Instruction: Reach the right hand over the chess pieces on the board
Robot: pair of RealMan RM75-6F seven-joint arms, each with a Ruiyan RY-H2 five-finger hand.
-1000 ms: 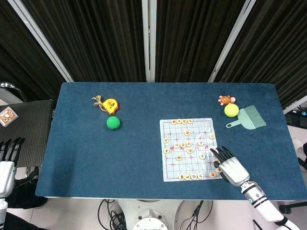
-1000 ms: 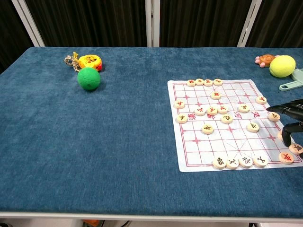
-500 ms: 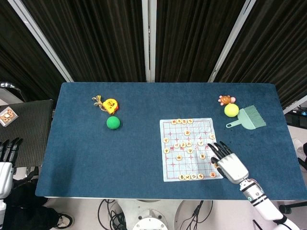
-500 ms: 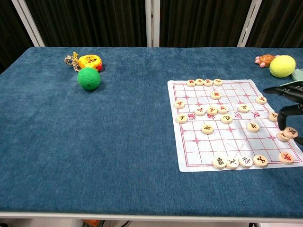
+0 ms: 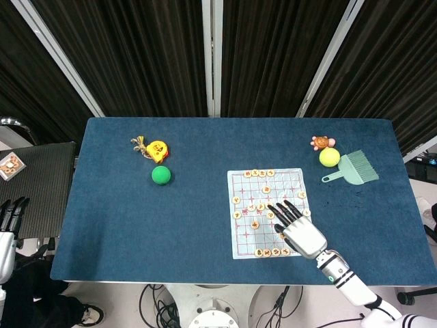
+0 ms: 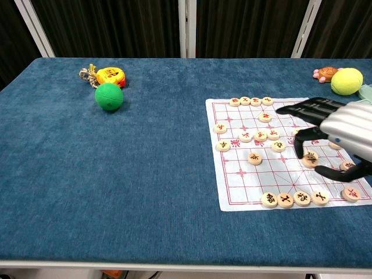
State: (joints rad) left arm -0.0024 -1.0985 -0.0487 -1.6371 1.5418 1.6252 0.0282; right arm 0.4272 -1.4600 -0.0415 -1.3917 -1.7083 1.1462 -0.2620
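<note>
Head view: my right robot hand (image 5: pixel 298 229) now sits over the board (image 5: pixel 270 212), fingers spread, holding a chess piece, above the chess pieces (image 5: pixel 263 205); a second ago it was at the board's right edge. I judge the piece already picked up and being carried.

Chest view: same right robot hand (image 6: pixel 340 136) has come inward over the board's right half. Left robot hand (image 5: pixel 7 222) idles open, well apart from the board.
</note>
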